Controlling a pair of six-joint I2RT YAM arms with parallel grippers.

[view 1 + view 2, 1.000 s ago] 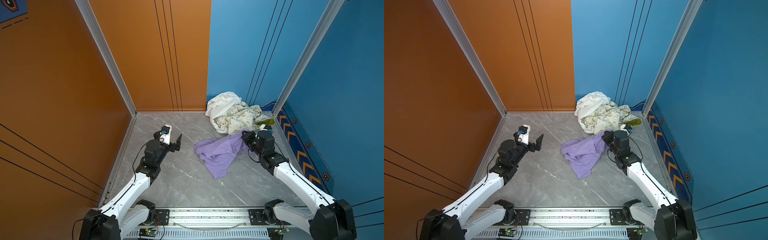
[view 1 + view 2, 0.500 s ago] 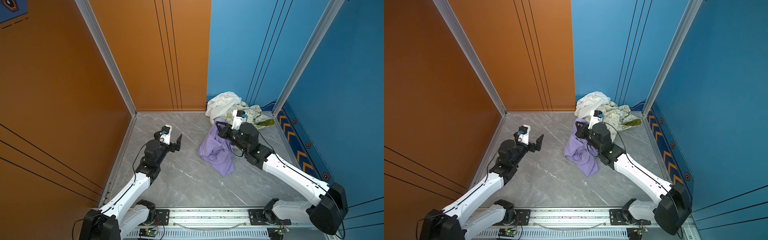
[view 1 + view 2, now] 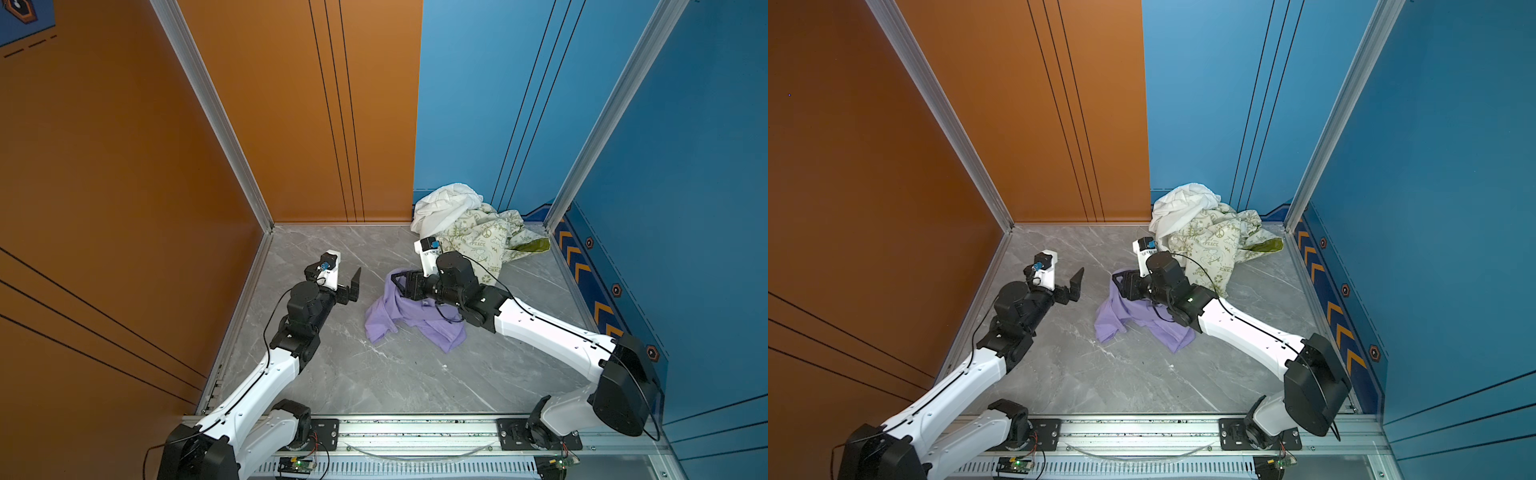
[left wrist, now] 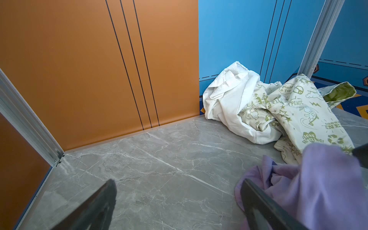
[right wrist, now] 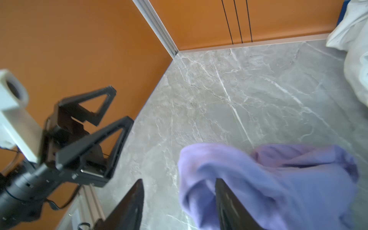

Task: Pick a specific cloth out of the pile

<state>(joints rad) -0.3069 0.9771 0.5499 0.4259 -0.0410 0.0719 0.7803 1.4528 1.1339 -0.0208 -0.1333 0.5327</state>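
Observation:
The cloth point(image 3: 411, 320) point(image 3: 1142, 322), lilac-purple, lies crumpled on the grey floor in mid-cell, apart from the pile point(image 3: 469, 224) point(image 3: 1200, 228) of white and green-printed cream garments in the back corner. My right gripper point(image 3: 400, 283) point(image 3: 1122, 283) hovers over the cloth's far edge. In the right wrist view its jaws point(image 5: 179, 181) stand apart, with a fold of the cloth point(image 5: 258, 169) draped against one finger. My left gripper point(image 3: 353, 286) point(image 3: 1077, 283) point(image 4: 178, 185) is open and empty, left of the cloth point(image 4: 318, 179).
Orange walls point(image 3: 124, 187) close the left and back, blue walls point(image 3: 685, 208) the back right and right. A metal rail point(image 3: 415, 428) carrying both arm bases runs along the front. Bare floor point(image 3: 374, 382) lies between the cloth and the rail.
My right arm swung the cloth from beside the pile toward the middle, then its jaws opened and the cloth sank onto the floor. The left arm has not moved.

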